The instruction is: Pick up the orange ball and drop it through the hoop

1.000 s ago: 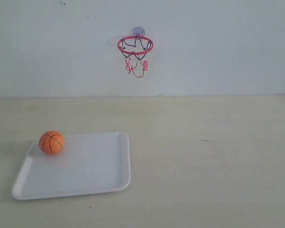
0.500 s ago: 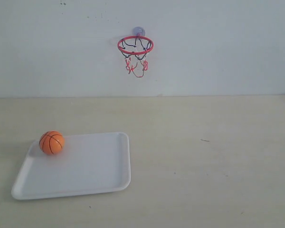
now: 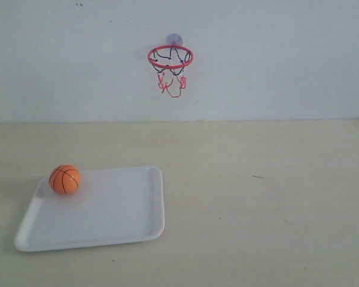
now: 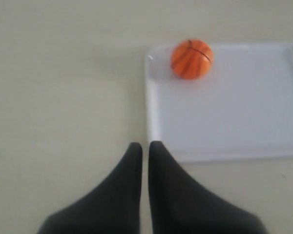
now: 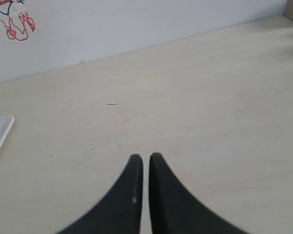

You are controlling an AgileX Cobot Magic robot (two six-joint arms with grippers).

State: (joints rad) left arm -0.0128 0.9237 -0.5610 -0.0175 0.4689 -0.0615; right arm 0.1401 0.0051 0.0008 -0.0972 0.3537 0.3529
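Note:
The orange ball (image 3: 65, 179) (image 4: 191, 59) rests in the far left corner of a white tray (image 3: 125, 227) (image 4: 244, 122). On the back wall hangs the hoop (image 3: 170, 58), its red ring and net under a bluish suction cup; part of its net shows in the right wrist view (image 5: 12, 22). Neither arm appears in the exterior view. My left gripper (image 4: 145, 145) is shut and empty, well short of the ball, over the tray's edge. Above bare tabletop, my right gripper (image 5: 145, 157) is shut and holds nothing.
The pale table (image 3: 263, 197) runs back to a white wall (image 3: 287, 60). A corner of the tray (image 5: 0, 131) shows in the right wrist view. A small dark mark (image 3: 258, 176) lies on the table right of centre.

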